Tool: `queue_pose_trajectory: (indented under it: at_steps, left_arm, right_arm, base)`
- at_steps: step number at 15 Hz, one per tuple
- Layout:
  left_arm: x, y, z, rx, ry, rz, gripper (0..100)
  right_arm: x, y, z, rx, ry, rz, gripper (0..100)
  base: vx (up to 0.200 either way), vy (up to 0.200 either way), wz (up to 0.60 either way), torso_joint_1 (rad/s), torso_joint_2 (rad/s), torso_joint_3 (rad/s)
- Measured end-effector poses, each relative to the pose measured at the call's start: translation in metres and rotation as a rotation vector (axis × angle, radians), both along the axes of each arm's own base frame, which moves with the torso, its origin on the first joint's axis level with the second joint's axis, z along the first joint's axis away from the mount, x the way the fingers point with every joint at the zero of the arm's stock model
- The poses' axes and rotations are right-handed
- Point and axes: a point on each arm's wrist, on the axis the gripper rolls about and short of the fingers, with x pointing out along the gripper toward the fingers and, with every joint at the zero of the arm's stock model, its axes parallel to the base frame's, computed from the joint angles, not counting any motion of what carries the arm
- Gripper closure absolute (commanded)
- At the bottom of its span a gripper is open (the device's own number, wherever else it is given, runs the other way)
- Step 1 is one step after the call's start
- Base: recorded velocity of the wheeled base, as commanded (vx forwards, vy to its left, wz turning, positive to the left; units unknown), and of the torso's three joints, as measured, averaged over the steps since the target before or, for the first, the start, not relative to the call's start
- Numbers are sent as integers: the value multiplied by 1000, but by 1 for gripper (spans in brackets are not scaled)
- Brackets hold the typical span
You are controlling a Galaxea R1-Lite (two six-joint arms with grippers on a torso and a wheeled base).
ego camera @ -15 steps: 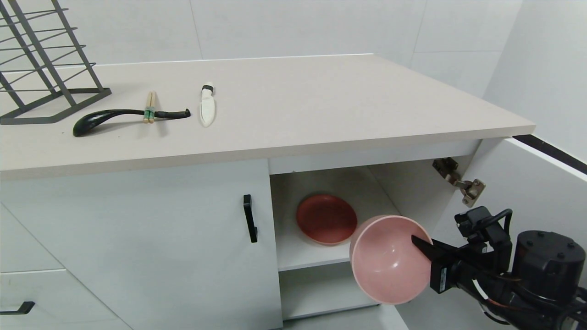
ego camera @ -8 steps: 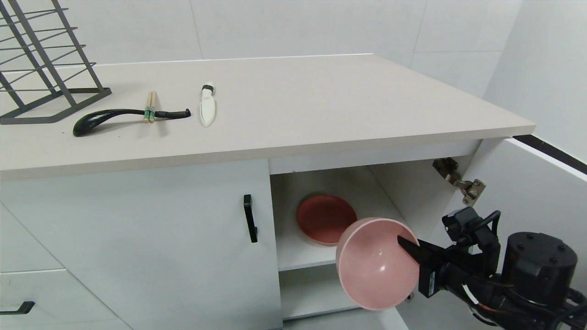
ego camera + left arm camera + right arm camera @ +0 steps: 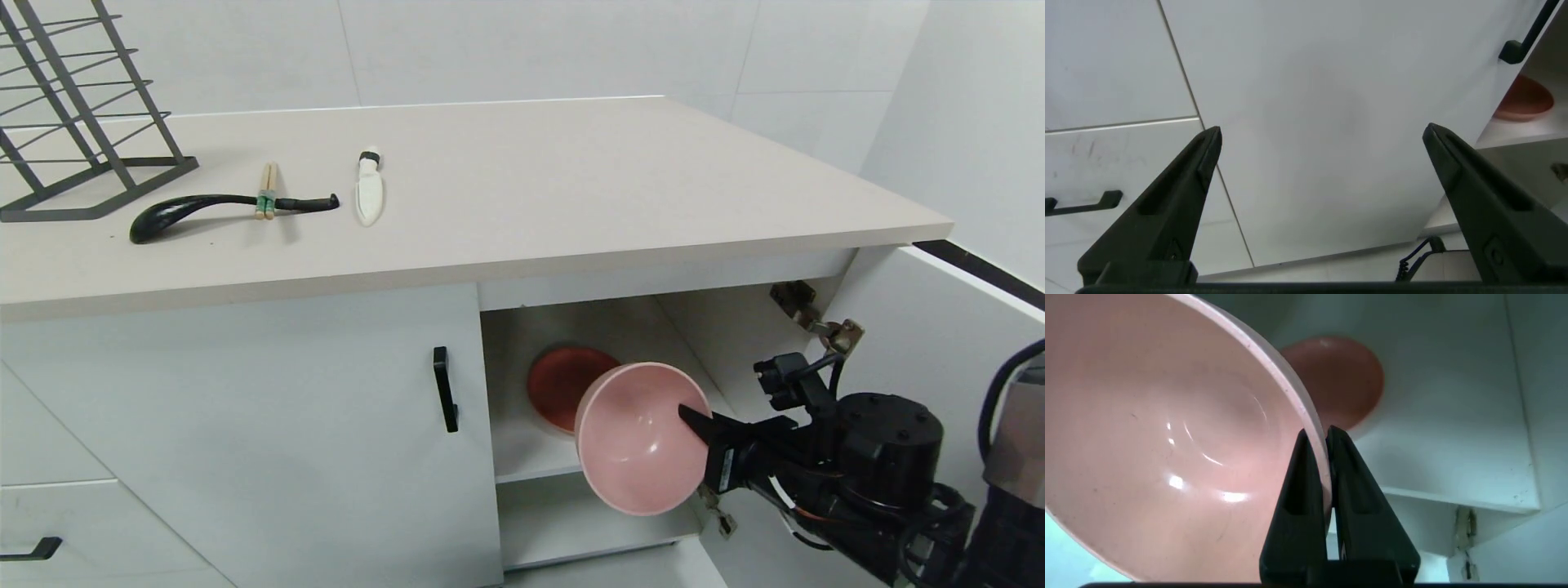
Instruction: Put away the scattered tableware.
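Head view: a pale pink round bowl (image 3: 633,441) hangs tipped on its side at the mouth of the open cupboard compartment, its hollow facing out and leftward, in front of the white middle shelf (image 3: 531,465). The right gripper (image 3: 690,415) grasps it by the rim. In the right wrist view the two black fingers are pinched tight on the bowl (image 3: 1167,441) wall, one inside and one outside, gripper (image 3: 1321,437) closed on the thin edge. Behind the bowl, a flat terracotta-red round plate (image 3: 559,384) lies on that shelf, partly covered by the bowl's rim from the head camera; the right wrist view shows the plate (image 3: 1343,376) farther in, apart from the bowl.

The left gripper (image 3: 1321,135) has its fingers spread wide with nothing between them, facing the white closed cupboard door (image 3: 245,425) with its black vertical handle (image 3: 442,400). The red plate (image 3: 1523,98) appears past that door's edge.

The white open door (image 3: 939,327) stands swung out to the right on a metal hinge (image 3: 833,331). Above, on the beige countertop (image 3: 571,180), lie a black long-handled spoon (image 3: 175,214), a pair of wooden chopsticks (image 3: 266,192) crossing its handle, and just beside them a small white knife-shaped utensil with a black band (image 3: 369,192). A dark grey wire rack (image 3: 73,106) stands at the far left.
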Motion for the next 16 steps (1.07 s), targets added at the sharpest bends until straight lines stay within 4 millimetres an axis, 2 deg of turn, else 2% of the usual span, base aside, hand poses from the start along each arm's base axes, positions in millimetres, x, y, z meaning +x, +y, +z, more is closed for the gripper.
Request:
queue_pose_trajectory:
  at_steps: [6, 12, 16]
  left_arm:
    - [0, 0, 0, 0, 0, 0, 0]
    - [0, 0, 0, 0, 0, 0, 0]
    - [0, 0, 0, 0, 1, 0, 0]
  right_arm:
    - [33, 19, -15, 6, -32, 5, 100]
    - [72, 24, -28, -8, -95, -23, 100]
    - [90, 21, -41, 1, -92, -13, 100]
  base:
    - [0, 0, 0, 0, 0, 0]
    - [0, 0, 0, 0, 0, 0]
    - [0, 0, 0, 0, 0, 0]
